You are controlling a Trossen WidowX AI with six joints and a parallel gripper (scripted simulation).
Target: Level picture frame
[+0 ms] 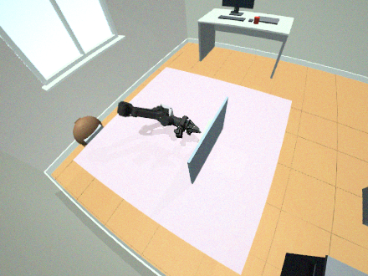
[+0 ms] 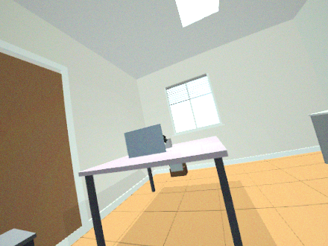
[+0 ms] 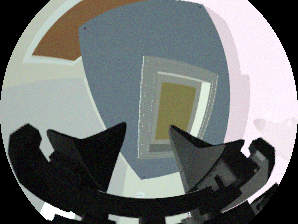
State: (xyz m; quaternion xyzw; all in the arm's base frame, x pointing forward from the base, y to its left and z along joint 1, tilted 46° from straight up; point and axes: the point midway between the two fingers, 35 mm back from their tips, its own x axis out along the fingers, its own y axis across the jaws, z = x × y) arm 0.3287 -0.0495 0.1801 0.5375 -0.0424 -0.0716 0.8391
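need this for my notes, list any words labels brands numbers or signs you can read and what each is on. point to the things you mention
No text can be read in any view.
Picture frame (image 3: 148,107): no lettering visible.
Blue-grey panel (image 3: 112,65) (image 1: 207,148) (image 2: 145,142): no lettering visible, only small dark dots near its corners.
Keyboard (image 1: 232,18): too small to read any keys.
Red cup (image 1: 257,20): too small to tell.
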